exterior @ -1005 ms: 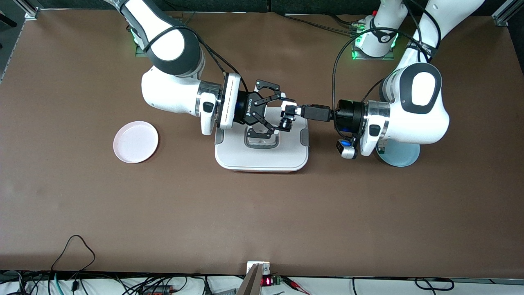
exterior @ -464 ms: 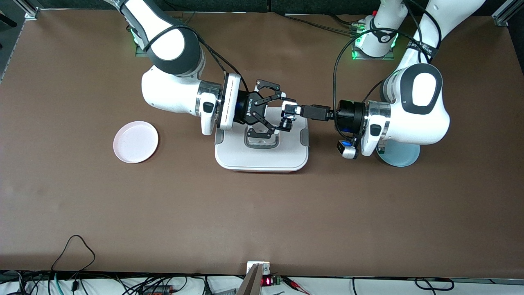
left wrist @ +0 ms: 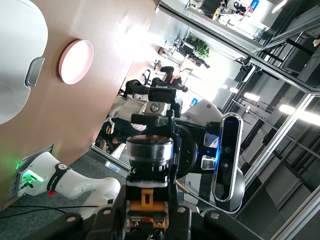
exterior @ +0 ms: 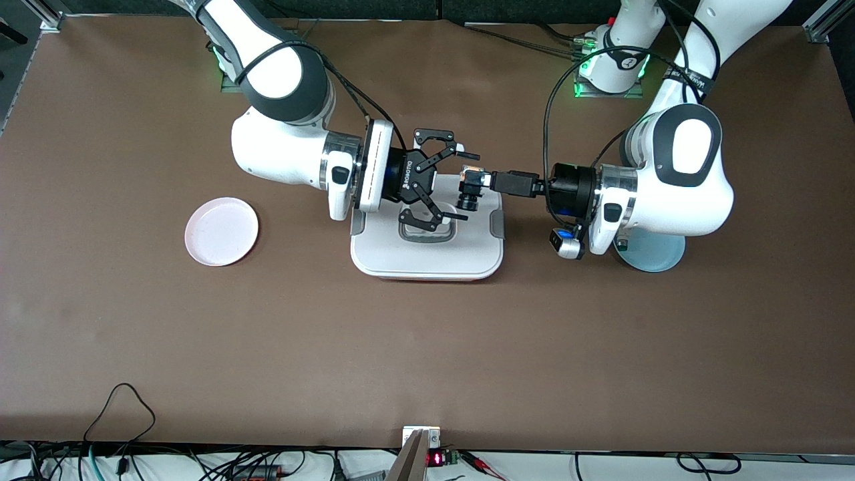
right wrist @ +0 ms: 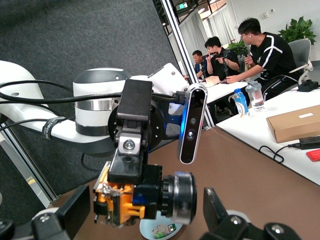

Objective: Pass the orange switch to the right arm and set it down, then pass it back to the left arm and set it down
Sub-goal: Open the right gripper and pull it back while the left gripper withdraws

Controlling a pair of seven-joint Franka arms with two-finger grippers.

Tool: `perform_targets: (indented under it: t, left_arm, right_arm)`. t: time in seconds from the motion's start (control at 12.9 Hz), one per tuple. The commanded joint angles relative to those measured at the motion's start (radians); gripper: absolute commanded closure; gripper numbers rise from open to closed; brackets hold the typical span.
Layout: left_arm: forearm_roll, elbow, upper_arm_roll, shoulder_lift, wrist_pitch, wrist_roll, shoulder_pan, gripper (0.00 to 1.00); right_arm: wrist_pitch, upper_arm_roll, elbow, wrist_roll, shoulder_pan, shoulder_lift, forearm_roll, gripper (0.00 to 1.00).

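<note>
The orange switch [exterior: 467, 194], a black cylinder on an orange body, hangs in the air over the white box [exterior: 427, 252]. My left gripper [exterior: 476, 179] is shut on its orange end [left wrist: 148, 199], with the black cylinder sticking out past the fingers. My right gripper [exterior: 461, 186] faces it and stands open, one finger [right wrist: 76, 210] on each side of the switch [right wrist: 145, 197] and not touching it. Both grippers are level with each other above the box lid. The box's grey handle [exterior: 427, 230] lies under the right gripper.
A pink plate [exterior: 221, 231] lies toward the right arm's end of the table. A pale blue dish [exterior: 658, 255] sits under the left arm's wrist, with a small white-and-green part [right wrist: 161, 231] in it. The box wall with its grey latch [left wrist: 34, 71] shows in the left wrist view.
The right gripper's fingers have spread wide off the switch. The left gripper has closed on the switch and now holds it alone. Neither arm has shifted much.
</note>
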Motion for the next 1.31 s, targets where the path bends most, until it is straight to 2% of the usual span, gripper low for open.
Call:
perform_targets:
  t: [0.0, 0.15, 0.31, 0.46, 0.77, 1.08, 1.24]
  left_arm:
    - [-0.029, -0.028, -0.002, -0.026, -0.012, 0.001, 0.012, 0.97]
    - [0.009, -0.023, 0.004, -0.024, -0.034, 0.01, 0.012, 0.97]
    - [0.148, -0.01, 0.004, -0.021, -0.077, 0.029, 0.031, 0.97]
    - [0.224, 0.001, 0.007, -0.021, -0.133, 0.069, 0.042, 0.97]
    - [0.575, 0.078, 0.006, -0.013, -0.277, 0.127, 0.058, 0.97]
    - [0.855, 0.134, -0.002, -0.018, -0.402, 0.268, 0.058, 0.96]
    - [1.03, 0.136, -0.011, -0.045, -0.452, 0.391, 0.056, 0.96]
  right_arm:
    - [0.019, -0.001, 0.02, 0.015, 0.013, 0.008, 0.003, 0.0]
    - [0.019, -0.001, 0.016, 0.013, 0.011, 0.005, 0.001, 0.0]
    - [0.019, -0.001, 0.013, 0.013, 0.008, 0.005, 0.003, 0.0]
    - [0.019, -0.001, -0.009, 0.015, -0.007, -0.004, -0.003, 0.0]
    - [0.007, -0.003, -0.133, 0.013, -0.093, -0.111, -0.011, 0.0]
    - [-0.007, -0.004, -0.266, 0.022, -0.202, -0.174, -0.123, 0.0]
    - [-0.008, -0.006, -0.3, 0.109, -0.275, -0.188, -0.155, 0.0]
